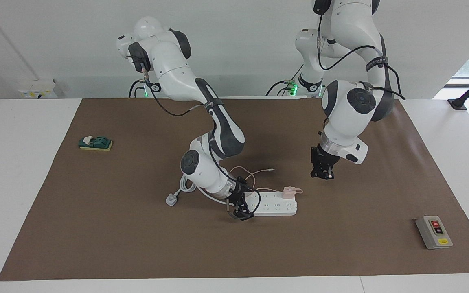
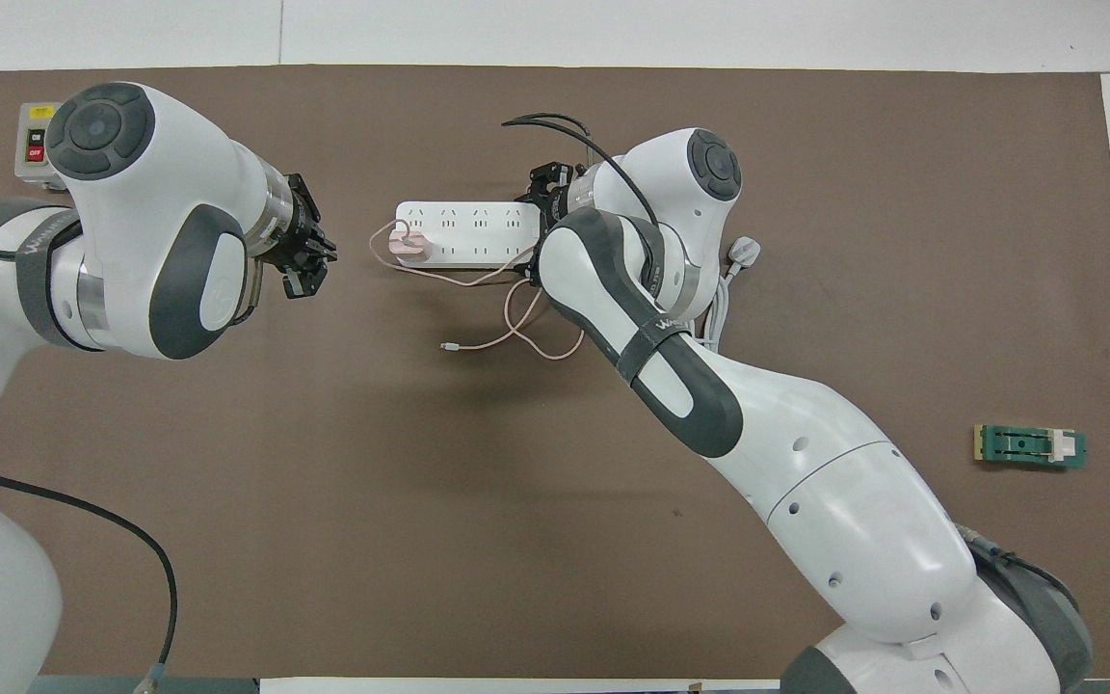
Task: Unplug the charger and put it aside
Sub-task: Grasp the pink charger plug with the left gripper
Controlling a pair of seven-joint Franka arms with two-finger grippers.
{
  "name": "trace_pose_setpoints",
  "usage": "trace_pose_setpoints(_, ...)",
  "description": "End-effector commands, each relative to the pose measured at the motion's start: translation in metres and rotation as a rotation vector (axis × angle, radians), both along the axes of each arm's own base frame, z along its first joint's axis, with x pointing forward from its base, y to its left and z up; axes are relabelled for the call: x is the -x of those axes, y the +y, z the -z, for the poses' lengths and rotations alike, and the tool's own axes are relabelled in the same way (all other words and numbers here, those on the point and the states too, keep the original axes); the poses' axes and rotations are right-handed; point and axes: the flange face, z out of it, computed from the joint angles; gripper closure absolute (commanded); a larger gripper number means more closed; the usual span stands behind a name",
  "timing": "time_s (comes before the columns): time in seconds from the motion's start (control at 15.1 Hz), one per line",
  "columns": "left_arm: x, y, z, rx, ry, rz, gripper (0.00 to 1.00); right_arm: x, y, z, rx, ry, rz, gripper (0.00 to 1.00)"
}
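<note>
Pink charger sits plugged into the power strip — right claw clamps the strip's end; left claw hovers, grip state unclear.

power strip: end under right arm | left arm: cut off by frame edge

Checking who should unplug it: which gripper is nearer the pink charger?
Left. The left gripper hangs beside the charger; the right gripper is at the power strip's other end.
</note>
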Motion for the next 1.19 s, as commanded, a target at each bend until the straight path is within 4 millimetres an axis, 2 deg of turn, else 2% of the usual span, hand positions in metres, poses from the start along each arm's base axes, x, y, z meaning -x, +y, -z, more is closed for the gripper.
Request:
trace_pose_setpoints(0.0,0.006,0.0,-0.006,0.008,-0.062,0.015,0.0,0.007,-0.003,0.01,0.002,-0.016,-0.001,0.22)
trace_pose_setpoints(0.13,0.002,-0.004,-0.005,0.017,-0.097,0.01,0.0,0.009,-0.001,0.012,0.007,-0.025,0.005,0.21)
trace_pose_setpoints(0.2,0.0,-0.007,0.002,0.018,-0.105,0.009,0.0,0.011,0.003,0.013,0.007,-0.025,-0.001,0.21)
trace_pose_setpoints(0.4,0.004,-0.044,0.043,0.001,-0.071,0.049,0.0,0.012,0.003,0.013,0.007,-0.024,-0.001,0.21)
trace_pose_setpoints(0.46,0.005,-0.051,0.053,-0.004,-0.06,0.06,0.0,0.012,0.003,0.013,0.007,-0.024,-0.001,0.21)
trace_pose_setpoints(0.66,0.004,-0.058,0.06,0.005,-0.084,0.04,0.0,0.011,0.002,0.013,0.007,-0.024,0.0,0.2)
trace_pose_setpoints(0.73,0.004,-0.065,0.07,0.005,-0.091,0.044,0.0,0.012,0.003,0.013,0.007,-0.025,0.0,0.21)
trace_pose_setpoints(1.06,0.005,-0.078,0.096,-0.002,-0.071,0.008,0.0,0.012,0.003,0.013,0.007,-0.025,0.0,0.2)
trace_pose_setpoints(1.13,0.004,-0.077,0.096,0.001,-0.078,-0.003,0.09,0.011,0.003,0.013,0.007,-0.026,0.001,0.2)
